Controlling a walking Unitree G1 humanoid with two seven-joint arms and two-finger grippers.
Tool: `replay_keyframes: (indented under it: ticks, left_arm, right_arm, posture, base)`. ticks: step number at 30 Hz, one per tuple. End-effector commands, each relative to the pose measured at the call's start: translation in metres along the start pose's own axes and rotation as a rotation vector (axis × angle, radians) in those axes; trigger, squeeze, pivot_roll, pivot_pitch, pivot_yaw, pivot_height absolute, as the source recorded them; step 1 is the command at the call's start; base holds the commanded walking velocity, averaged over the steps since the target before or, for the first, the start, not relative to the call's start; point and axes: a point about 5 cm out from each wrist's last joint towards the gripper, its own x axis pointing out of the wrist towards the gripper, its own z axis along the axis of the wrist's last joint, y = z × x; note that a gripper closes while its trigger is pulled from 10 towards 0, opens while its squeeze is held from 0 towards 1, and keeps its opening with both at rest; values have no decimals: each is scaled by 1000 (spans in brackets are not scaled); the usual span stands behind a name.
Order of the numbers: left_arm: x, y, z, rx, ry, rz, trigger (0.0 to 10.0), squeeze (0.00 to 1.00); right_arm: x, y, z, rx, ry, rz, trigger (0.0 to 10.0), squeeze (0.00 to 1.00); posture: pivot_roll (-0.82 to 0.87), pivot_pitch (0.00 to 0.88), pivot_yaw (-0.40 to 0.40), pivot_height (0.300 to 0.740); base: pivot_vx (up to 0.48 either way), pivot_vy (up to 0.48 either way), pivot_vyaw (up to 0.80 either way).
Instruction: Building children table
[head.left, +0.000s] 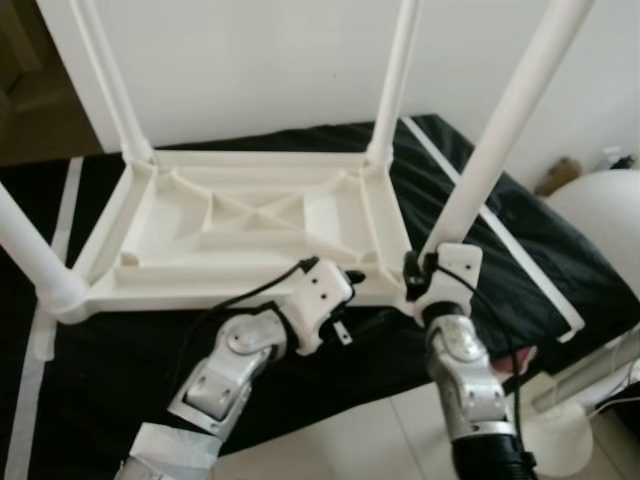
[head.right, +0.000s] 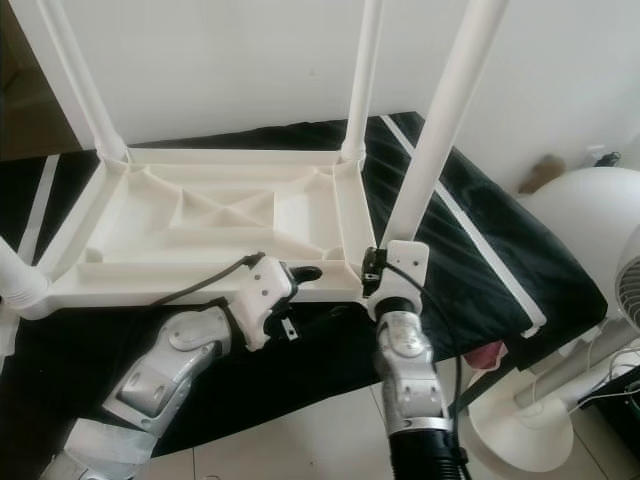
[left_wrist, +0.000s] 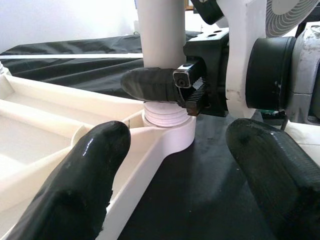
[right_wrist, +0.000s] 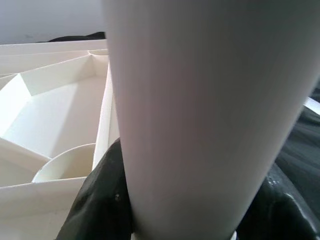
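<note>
A white plastic children's table (head.left: 250, 215) lies upside down on a black cloth, its legs pointing up. My right gripper (head.left: 420, 270) is shut on the near right leg (head.left: 500, 130) just above its corner socket (left_wrist: 167, 132). In the right wrist view the leg (right_wrist: 210, 100) sits between the black fingers (right_wrist: 100, 200). My left gripper (head.left: 340, 275) is open at the table's front edge, just left of that corner. In the left wrist view its two fingers (left_wrist: 75, 185) stand wide apart, holding nothing, facing the socket and the right gripper's finger (left_wrist: 150, 85).
Three more legs stand up at the far left (head.left: 110, 80), far right (head.left: 395, 80) and near left (head.left: 30, 250). A white fan (head.right: 590, 260) on a round base (head.right: 520, 430) stands close on the right. The black cloth (head.left: 540, 250) ends at pale floor tiles (head.left: 370, 430).
</note>
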Motion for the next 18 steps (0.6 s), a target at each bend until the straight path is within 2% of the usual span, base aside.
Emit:
replay_keyframes:
  ticks: [1,7,13,14,15,18]
  left_arm:
    - [1,-1,-3,-12,17,-34,10000,0]
    - [5,-1,-2,-10,11,-40,10000,0]
    - [6,0,-1,-8,7,-38,10000,0]
    - [7,0,-1,-8,4,-38,10000,0]
    - [7,0,0,-7,4,-38,10000,0]
    - [7,0,0,-6,1,-37,10000,0]
  right_arm:
    - [-7,2,-22,34,112,-43,10000,0]
    - [-6,-5,-18,28,100,-81,10000,0]
    - [-8,-2,-17,15,94,-83,10000,0]
    - [-8,-1,-17,15,89,-73,10000,259]
    - [-8,-1,-16,15,87,-71,10000,1000]
    - [-8,0,-15,30,82,-40,10000,1000]
  posture:
    - [-64,58,7,740]
    - [-69,54,4,740]
    - [-69,57,1,740]
    - [-68,55,-2,740]
    - [-67,55,-3,740]
    - [-66,56,-7,740]
  base:
    - [0,0,0]
    - [0,0,0]
    - [0,0,0]
    - [0,0,0]
    - [0,0,0]
    - [0,0,0]
